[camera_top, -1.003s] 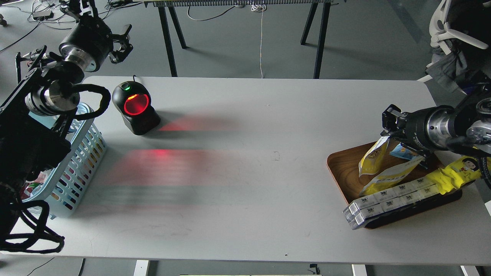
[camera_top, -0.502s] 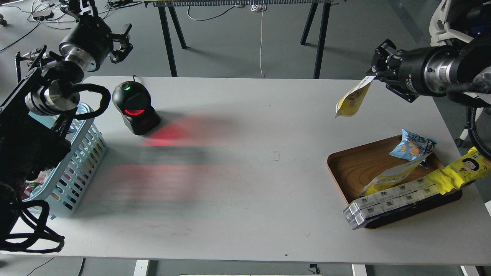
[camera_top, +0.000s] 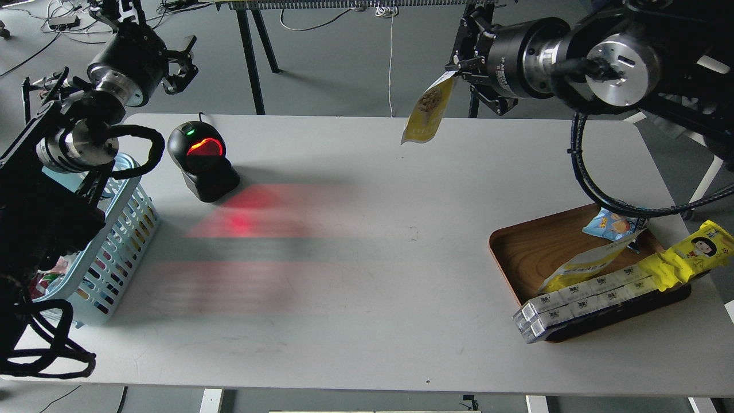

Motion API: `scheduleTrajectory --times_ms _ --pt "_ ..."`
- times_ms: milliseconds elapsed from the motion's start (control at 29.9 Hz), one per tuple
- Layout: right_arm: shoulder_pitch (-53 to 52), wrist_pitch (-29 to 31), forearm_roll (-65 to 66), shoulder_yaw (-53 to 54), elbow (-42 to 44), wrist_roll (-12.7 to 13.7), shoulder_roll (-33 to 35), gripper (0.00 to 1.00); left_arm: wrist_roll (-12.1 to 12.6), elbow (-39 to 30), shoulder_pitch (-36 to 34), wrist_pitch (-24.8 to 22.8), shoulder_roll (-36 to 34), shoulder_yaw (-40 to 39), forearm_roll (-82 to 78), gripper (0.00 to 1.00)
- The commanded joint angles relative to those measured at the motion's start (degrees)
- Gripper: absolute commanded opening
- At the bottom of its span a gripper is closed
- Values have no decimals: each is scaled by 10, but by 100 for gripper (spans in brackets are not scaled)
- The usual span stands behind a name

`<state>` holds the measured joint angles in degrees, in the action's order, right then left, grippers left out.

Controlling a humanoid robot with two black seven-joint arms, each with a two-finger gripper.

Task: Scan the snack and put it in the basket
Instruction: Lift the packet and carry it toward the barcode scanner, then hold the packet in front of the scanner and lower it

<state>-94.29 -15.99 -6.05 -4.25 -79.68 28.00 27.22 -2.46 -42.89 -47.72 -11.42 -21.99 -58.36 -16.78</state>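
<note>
My right gripper (camera_top: 462,64) is shut on the white top edge of the snack (camera_top: 426,112), a flat yellow pouch with a round picture of beige beans. The pouch hangs in the air above the table's far edge, right of centre. The black scanner (camera_top: 202,160) stands at the table's far left with its red window lit and facing right. The light blue basket (camera_top: 121,232) stands at the left edge, partly hidden by my left arm. My left gripper (camera_top: 182,63) is open and empty, held high beyond the table's far left corner.
A brown wooden tray (camera_top: 524,252) at the right front holds a second yellow pouch (camera_top: 585,265), a small blue bag (camera_top: 612,224), a long yellow wrapper with a cartoon face (camera_top: 682,258) and a white boxed pack (camera_top: 585,301). Red scanner light falls on the grey table (camera_top: 367,298).
My right gripper has lifted the snack off the tray, raised it, and carried it leftward to above the table's far edge. My left arm has not moved.
</note>
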Motion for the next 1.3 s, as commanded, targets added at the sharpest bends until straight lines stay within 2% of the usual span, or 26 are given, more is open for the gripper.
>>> scheduleTrajectory --times_ms 0,635,1271 --pt "14 -4 1 4 28 0 -53 0 0 0 0 0 0 0 0 100" --pt "53 -4 0 33 124 0 -270 0 0 0 3 -1 -17 0 0 100" --pt "82 -3 1 31 152 0 -272 0 -1 0 3 -3 -25 0 0 100"
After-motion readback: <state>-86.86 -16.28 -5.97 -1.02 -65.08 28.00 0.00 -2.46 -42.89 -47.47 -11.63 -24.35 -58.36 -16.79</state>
